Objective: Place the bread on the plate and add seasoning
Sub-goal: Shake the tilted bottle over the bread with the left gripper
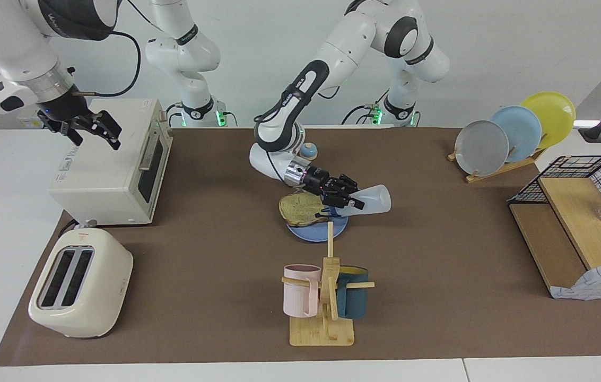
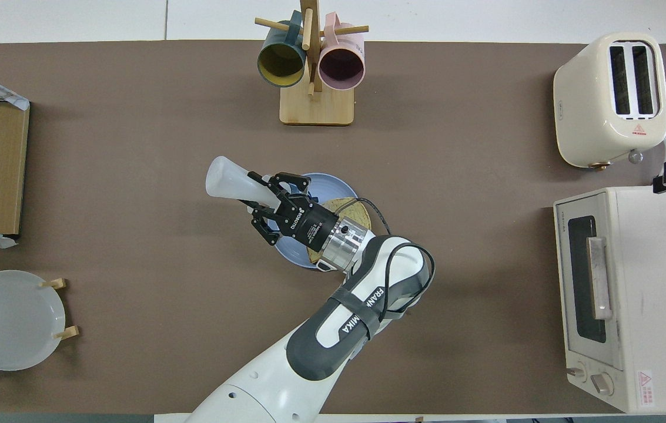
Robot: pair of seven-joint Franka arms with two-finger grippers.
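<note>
Left end effector (image 2: 267, 202) grips seasoning (image 2: 231, 180) over plate (image 2: 333, 183).

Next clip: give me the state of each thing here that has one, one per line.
Squarish tan bread slice: flat on the round medium-blue plate.
Translucent whitish seasoning bottle: tipped sideways over the plate, gripped.
Left hand: shut on the bottle.
Right hand: open, waiting over the white toaster oven.
Toaster oven door: closed.
</note>
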